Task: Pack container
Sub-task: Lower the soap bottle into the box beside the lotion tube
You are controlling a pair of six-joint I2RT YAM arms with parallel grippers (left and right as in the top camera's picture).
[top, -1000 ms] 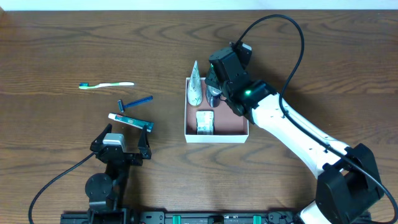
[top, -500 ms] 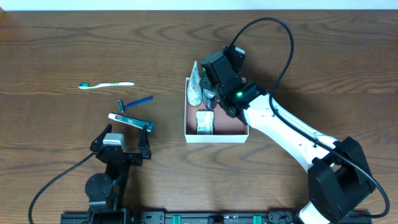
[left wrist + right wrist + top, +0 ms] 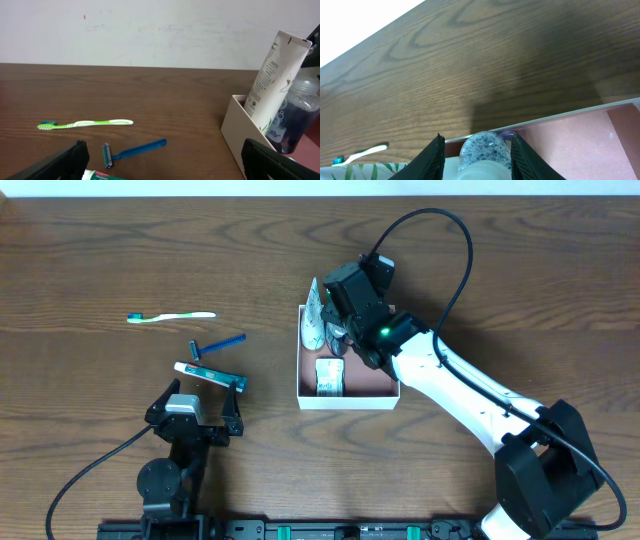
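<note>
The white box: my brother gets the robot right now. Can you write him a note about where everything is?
Left gripper: fingers open, empty, near the white-and-teal tube.
Right gripper: fingers closed on the purple bottle, held in the container at its far side, beside the leaning white tube.
Done: white tube and a small packet are in the container.
Left to do: release the bottle, then pack the toothbrush, blue razor and white-and-teal tube from the table.

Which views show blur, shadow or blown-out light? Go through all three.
Overhead: the arms cast soft shadows on the table, which is sharp throughout. Left wrist: its own fingers are dark, soft silhouettes below a bright wall. Right wrist: a dark shadow lies on the wood beyond the container; the top-left corner is blown out white.
</note>
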